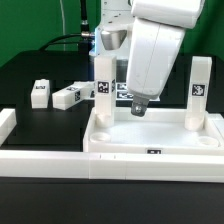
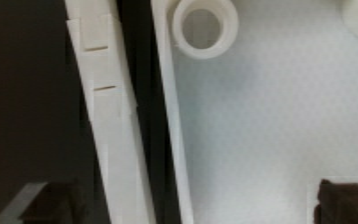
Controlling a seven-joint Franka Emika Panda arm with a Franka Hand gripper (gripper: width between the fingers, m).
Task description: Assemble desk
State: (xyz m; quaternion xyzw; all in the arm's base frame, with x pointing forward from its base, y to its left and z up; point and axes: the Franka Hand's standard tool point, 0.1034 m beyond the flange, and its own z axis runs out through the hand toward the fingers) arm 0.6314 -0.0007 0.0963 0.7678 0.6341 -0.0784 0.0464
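The jaws stand wide apart and empty over the front edge of the tabletop (image 1: pixel 170 132). It lies flat on the black table (image 1: pixel 50 75), with two legs (image 1: pixel 103 82) upright at its rear corners.

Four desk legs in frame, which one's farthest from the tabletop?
The far-left leg, on the black table. The second loose leg lies nearer the tabletop; the upright legs stand on it.
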